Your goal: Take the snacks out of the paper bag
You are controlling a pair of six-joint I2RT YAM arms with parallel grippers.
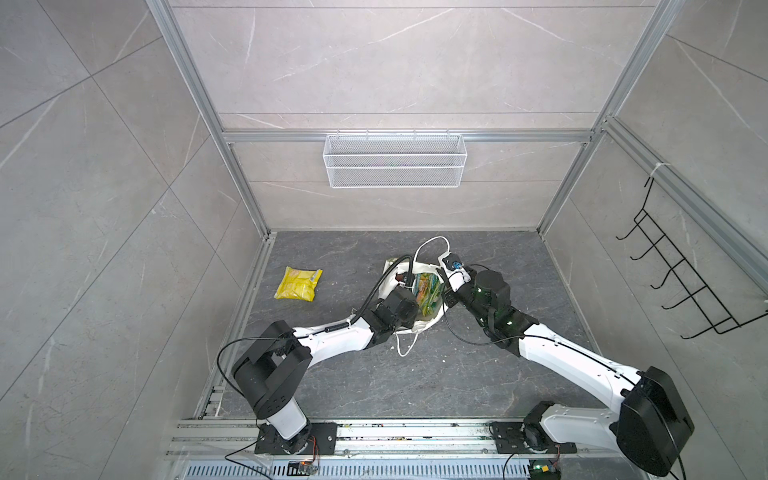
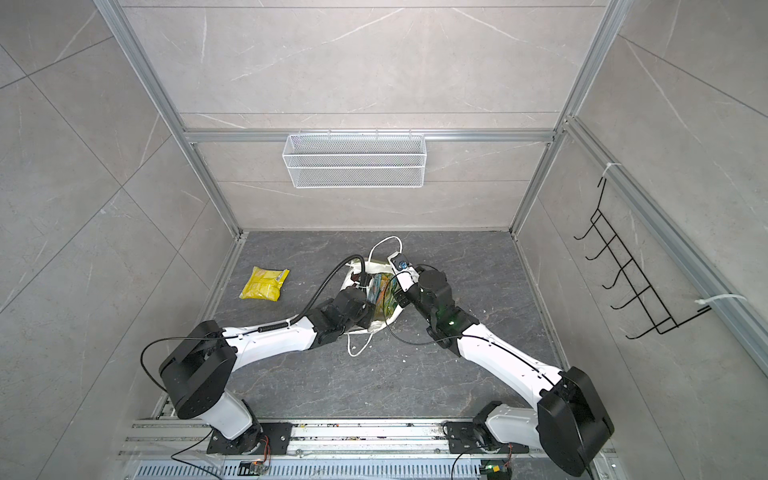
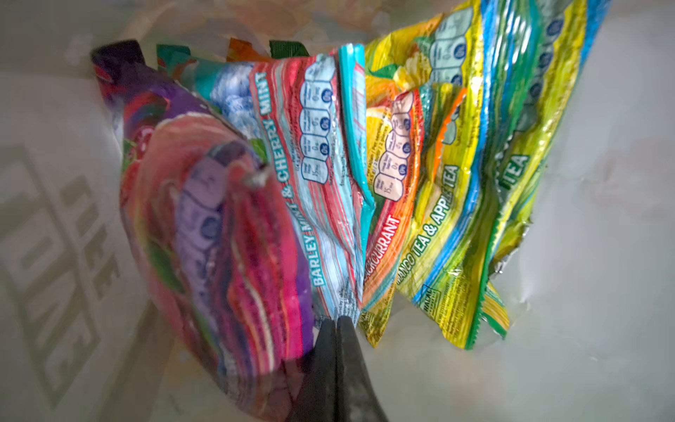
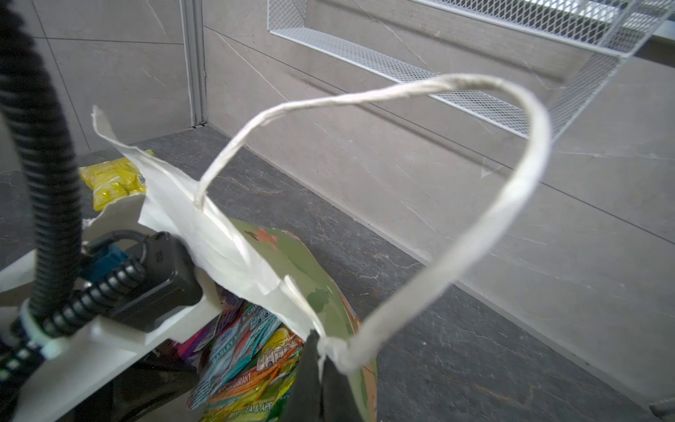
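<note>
My left gripper point(image 3: 336, 323) is down inside the paper bag point(image 1: 411, 332), jaws clenched tight on the edge of the teal-red packet point(image 3: 321, 182), the one lettered barley mint and cherry mint. The purple packet point(image 3: 204, 219) leans against it on one side, the orange-red packet point(image 3: 391, 219) and the two green-yellow packets point(image 3: 449, 226) are packed in on the other. My right gripper point(image 4: 321, 350) is pinched on the bag's rim, right where the cord handle point(image 4: 511, 190) is rooted. The bag sits mid-table point(image 1: 415, 386) between my arms, and the yellow packet point(image 1: 298, 284) lies flat outside it, well apart on my left.
</note>
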